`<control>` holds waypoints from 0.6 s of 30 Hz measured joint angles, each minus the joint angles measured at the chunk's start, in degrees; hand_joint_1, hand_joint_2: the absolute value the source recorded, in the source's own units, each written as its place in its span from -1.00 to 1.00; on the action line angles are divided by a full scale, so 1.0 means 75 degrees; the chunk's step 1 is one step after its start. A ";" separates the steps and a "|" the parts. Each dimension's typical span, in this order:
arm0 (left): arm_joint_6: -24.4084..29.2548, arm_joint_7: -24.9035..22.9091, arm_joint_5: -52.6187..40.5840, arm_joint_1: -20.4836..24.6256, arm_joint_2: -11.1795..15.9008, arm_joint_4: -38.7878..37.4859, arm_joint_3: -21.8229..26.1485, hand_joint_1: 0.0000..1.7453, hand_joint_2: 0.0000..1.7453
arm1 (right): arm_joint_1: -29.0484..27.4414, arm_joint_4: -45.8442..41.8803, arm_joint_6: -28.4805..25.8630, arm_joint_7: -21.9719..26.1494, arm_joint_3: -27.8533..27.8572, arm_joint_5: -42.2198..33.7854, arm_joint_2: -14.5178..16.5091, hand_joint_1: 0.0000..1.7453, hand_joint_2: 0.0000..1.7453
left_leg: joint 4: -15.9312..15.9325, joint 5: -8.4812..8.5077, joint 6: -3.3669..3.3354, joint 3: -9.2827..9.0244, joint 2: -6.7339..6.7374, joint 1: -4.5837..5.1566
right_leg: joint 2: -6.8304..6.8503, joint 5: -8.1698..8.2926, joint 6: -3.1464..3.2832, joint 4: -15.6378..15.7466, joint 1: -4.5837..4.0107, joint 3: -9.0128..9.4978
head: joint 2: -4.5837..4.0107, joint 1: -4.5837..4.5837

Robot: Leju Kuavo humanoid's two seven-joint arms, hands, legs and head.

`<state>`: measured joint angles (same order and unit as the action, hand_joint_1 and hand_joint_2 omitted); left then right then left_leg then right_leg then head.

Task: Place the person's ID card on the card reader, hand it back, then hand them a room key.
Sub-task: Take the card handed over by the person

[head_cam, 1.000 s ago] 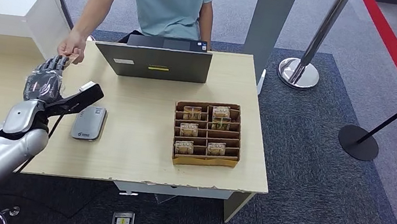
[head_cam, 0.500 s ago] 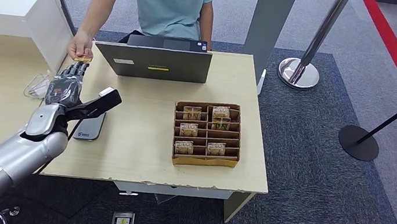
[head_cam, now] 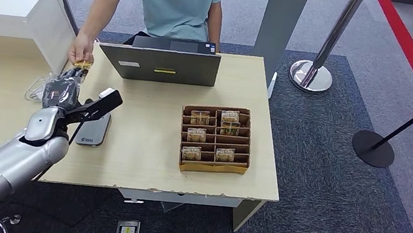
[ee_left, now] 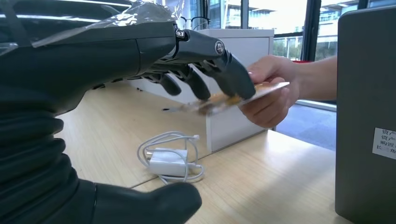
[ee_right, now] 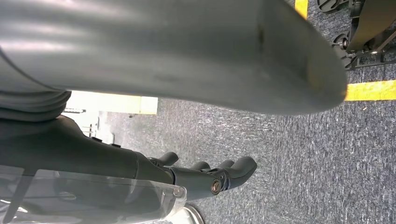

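- The left hand (head_cam: 63,91) has dipped slightly beside the person's hand (head_cam: 81,50) within the last second. Its fingers (ee_left: 219,65) are curling down, the thumb held apart, and their tips now rest on top of the ID card (ee_left: 238,97).
- The person still pinches the ID card at its far end, so it sits between the two hands above the tabletop (head_cam: 148,120), near the corner by the laptop (head_cam: 160,63). I cannot tell whether the robot has any hold on it yet.
- My judgement: this is the first handover, and the card has not yet reached the reader; the thumb would need to close under the card before the person lets go.
- One white charger with its coiled cable (ee_left: 170,161) lies on the tabletop under the hands.
- One card reader, lying flat, partly covered by the robot's wrist-camera bracket in the head view.
- One laptop, one cardboard tray (head_cam: 215,140) with two columns of slots; six room keys (head_cam: 199,117) show in it.
- The right hand (ee_right: 196,177) hangs over the carpet, fingers loosely apart and holding nothing.
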<state>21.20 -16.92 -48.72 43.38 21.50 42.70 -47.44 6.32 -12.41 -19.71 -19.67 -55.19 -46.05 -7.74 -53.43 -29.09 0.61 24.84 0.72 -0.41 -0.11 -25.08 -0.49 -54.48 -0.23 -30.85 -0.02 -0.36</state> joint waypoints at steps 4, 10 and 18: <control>-0.0075 0.0005 0.0030 0.0016 0.0046 -0.0001 -0.0001 1.00 1.00 | 0.0000 0.0020 0.0000 -0.0015 -0.0025 -0.0001 -0.0004 -1.00 -1.00 | 0.0000 0.0000 0.0000 -0.0001 0.0000 0.0000 | 0.0000 0.0000 0.0000 0.0000 0.0000 0.0001 | 0.0000 0.0000; -0.0112 0.0007 0.0033 0.0016 0.0077 -0.0001 -0.0002 1.00 1.00 | -0.0001 0.0029 0.0000 -0.0044 -0.0031 -0.0009 -0.0006 -1.00 -1.00 | 0.0000 0.0000 0.0000 -0.0001 0.0000 0.0000 | 0.0001 0.0000 0.0000 0.0000 0.0000 0.0002 | 0.0000 0.0001; -0.0192 0.0007 0.0099 0.0015 0.0092 -0.0001 -0.0001 1.00 1.00 | -0.0001 0.0036 0.0021 -0.0115 -0.0032 -0.0024 -0.0006 -1.00 -1.00 | 0.0000 0.0000 0.0000 -0.0002 0.0000 0.0000 | 0.0001 0.0000 0.0000 0.0000 0.0000 0.0002 | 0.0000 0.0001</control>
<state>19.75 -16.87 -47.98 43.49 22.18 42.69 -47.45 6.32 -12.15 -19.56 -20.53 -55.43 -46.23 -7.78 -53.43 -29.09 0.61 24.83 0.72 -0.41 -0.11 -25.08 -0.50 -54.48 -0.23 -30.84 -0.02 -0.35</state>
